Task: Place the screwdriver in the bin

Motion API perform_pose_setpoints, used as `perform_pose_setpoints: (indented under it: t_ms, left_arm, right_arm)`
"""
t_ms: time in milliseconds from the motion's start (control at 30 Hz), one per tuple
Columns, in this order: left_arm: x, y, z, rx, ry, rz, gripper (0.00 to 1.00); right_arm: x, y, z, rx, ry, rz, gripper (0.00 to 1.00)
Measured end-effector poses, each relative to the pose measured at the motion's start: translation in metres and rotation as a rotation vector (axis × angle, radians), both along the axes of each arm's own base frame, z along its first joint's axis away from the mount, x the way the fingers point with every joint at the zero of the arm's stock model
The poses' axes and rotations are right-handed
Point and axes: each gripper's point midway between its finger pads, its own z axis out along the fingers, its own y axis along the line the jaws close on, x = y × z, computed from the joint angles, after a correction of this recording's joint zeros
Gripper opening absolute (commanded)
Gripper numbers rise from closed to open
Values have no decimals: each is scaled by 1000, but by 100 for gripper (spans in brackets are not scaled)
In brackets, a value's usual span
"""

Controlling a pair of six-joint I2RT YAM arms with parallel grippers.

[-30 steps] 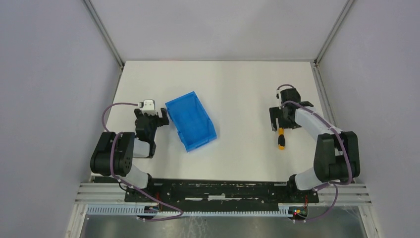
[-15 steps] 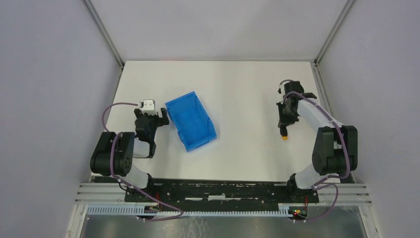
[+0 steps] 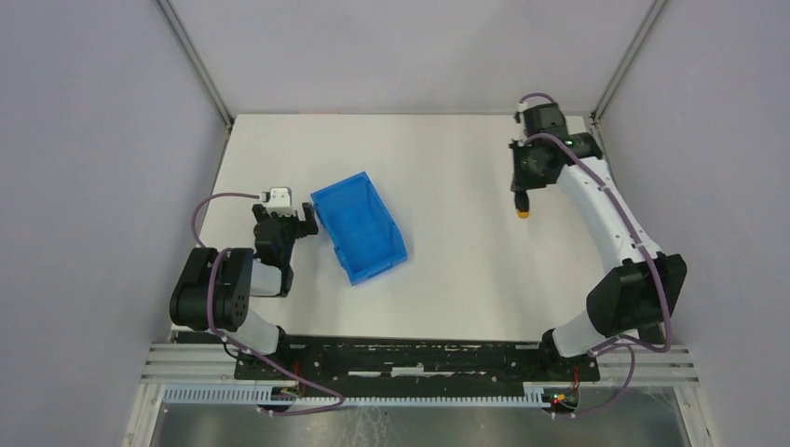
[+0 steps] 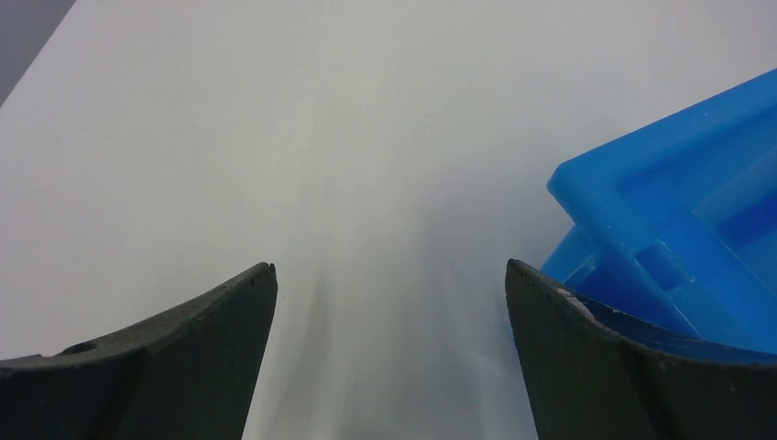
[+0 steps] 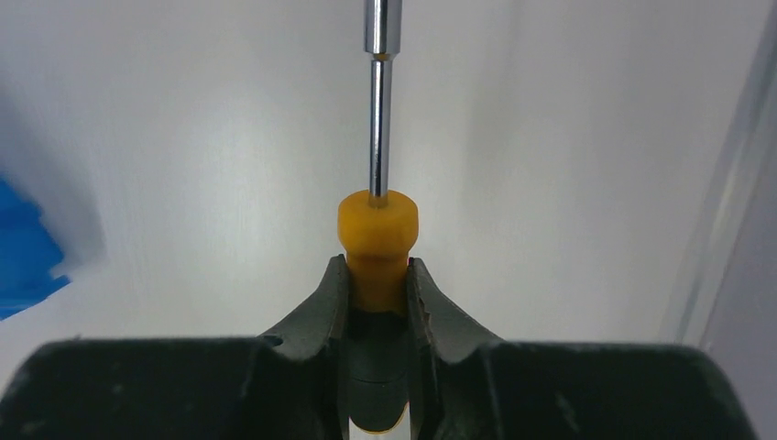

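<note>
The screwdriver [image 5: 377, 220] has an orange-and-black handle and a thin metal shaft pointing away from the right wrist camera. My right gripper [image 5: 377, 266] is shut on its handle. Seen from above, this gripper [image 3: 524, 189] hangs over the far right of the table, the screwdriver [image 3: 524, 207] dangling below it off the surface. The blue bin [image 3: 359, 226] rests left of centre, far from the screwdriver. Just left of the bin stands my left gripper [image 3: 296, 216], open and holding nothing. In the left wrist view that gripper [image 4: 389, 266] has its right finger beside the bin's corner [image 4: 660, 211].
Grey walls close in the white table [image 3: 438, 158] on three sides. Metal frame posts [image 3: 622, 58] stand at the far corners. A rail [image 5: 724, 229] runs along the table's right edge, close to my right gripper. A corner of the bin [image 5: 18, 247] shows at the left of the right wrist view.
My right gripper has shut on the screwdriver, lifted it off the table and carried it toward the far right corner. The left arm and the bin have not moved.
</note>
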Motion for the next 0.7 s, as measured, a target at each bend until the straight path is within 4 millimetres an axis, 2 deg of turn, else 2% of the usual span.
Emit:
perform_pose_setpoints:
  t_ms: [33, 100, 200, 300, 400, 467, 533, 700]
  left_arm:
    - [0, 0, 0, 0, 0, 0, 100]
    - [0, 0, 0, 0, 0, 0, 100]
    - [0, 0, 0, 0, 0, 0, 100]
    - [0, 0, 0, 0, 0, 0, 100]
    - [0, 0, 0, 0, 0, 0, 100]
    - [0, 0, 0, 0, 0, 0, 100]
    - [0, 0, 0, 0, 0, 0, 100]
    - [0, 0, 0, 0, 0, 0, 100]
  right_arm:
    - [0, 20, 1, 3, 1, 36, 0]
    - [4, 79, 7, 35, -23, 157, 0]
    - [2, 194, 24, 116, -97, 383, 0]
    - [-15, 299, 37, 192, -154, 570, 0]
    - [-31, 369, 34, 234, -174, 682, 0]
    - [-37, 394, 19, 238, -165, 714, 0]
    - [-40, 403, -8, 214, -131, 721, 0]
    - [-46, 395, -82, 112, -26, 706, 0]
